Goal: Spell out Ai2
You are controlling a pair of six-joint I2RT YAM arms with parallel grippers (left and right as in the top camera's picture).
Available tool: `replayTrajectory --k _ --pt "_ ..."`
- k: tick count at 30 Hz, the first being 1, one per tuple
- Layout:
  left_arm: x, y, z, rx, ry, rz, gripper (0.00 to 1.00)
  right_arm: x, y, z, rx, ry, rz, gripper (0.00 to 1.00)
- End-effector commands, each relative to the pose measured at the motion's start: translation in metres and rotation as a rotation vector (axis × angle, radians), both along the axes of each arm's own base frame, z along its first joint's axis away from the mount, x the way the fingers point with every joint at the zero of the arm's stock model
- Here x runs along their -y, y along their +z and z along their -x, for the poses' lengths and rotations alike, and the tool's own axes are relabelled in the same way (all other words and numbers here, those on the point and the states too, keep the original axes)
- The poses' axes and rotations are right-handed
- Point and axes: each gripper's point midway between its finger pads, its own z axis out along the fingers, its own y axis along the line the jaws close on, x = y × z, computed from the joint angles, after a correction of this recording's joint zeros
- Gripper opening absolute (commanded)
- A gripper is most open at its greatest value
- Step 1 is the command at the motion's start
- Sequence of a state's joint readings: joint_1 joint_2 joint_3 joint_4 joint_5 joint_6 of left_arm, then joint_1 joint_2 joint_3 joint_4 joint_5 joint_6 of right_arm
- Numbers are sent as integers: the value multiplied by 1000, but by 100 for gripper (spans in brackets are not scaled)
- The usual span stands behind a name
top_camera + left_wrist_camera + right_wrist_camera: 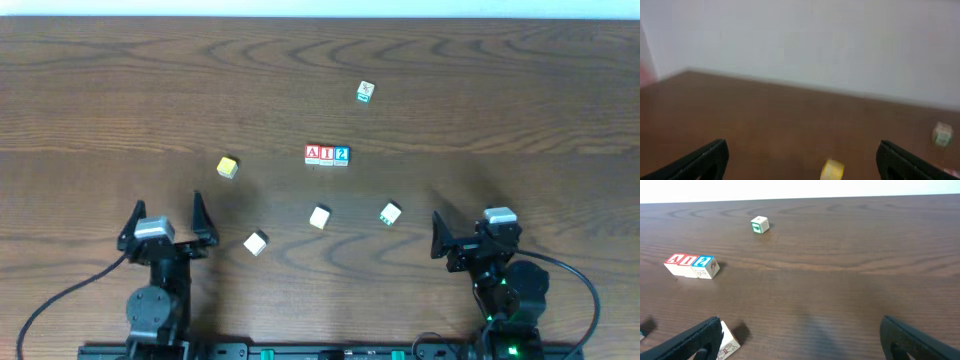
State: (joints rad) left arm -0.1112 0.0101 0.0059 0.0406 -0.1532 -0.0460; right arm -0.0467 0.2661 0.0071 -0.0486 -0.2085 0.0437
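Checker: Overhead view, where are the letters found?

Recorder: Three cubes are set in a touching row just toward 12 o'clock from the table's (520, 110) middle. The A cube (312, 154) is placed at the 9 o'clock end, the I cube (327, 154) between, and the 2 cube (342, 154) at the 3 o'clock end.

Checker: What is scattered round that row?

Recorder: A yellow cube (227, 167) is seen at 9 o'clock, a far green-marked cube (366, 92) at 1 o'clock, a cream cube (319, 217) at 6 o'clock, a second cream cube (256, 242) at 7 o'clock and a near green-marked cube (390, 213) at 4 o'clock. All are kept apart from the row.

Checker: And the claws?

Recorder: The left gripper (168, 207) is moving at 8 o'clock above the table, spread wide, with nothing held. The right gripper (468, 233) is parked at 4 o'clock, and its spread cannot be judged from above.

Checker: Left wrist view?

Recorder: Everything is blurred. The fingers (707, 159) are seen far apart with bare wood between them. The yellow cube (832, 169) is found at 6 o'clock and a pale blurred cube (942, 134) at 3 o'clock.

Checker: Right wrist view?

Recorder: The right gripper (800, 325) is shown wide open and empty. The A cube (675, 260), I cube (688, 260) and 2 cube (704, 262) are found at 10 o'clock, and the far green-marked cube (759, 225) at 11 o'clock. A line-drawn cube (729, 342) is partly hidden beside the 7 o'clock finger.
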Motion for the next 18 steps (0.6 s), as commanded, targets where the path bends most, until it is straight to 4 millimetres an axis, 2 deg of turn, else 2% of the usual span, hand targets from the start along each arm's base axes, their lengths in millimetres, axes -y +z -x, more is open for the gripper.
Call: replayTrajectory --k 1,5,18 --pt "1 -21 2 -87 -12 -27 95 1 -1 0 -6 -9 -6 99" --pt "10 -27 2 -116 -75 -125 95 1 -1 0 -6 -9 -6 99" --pt "10 -35 1 -151 -71 -95 96 1 -1 0 -6 -9 -6 99"
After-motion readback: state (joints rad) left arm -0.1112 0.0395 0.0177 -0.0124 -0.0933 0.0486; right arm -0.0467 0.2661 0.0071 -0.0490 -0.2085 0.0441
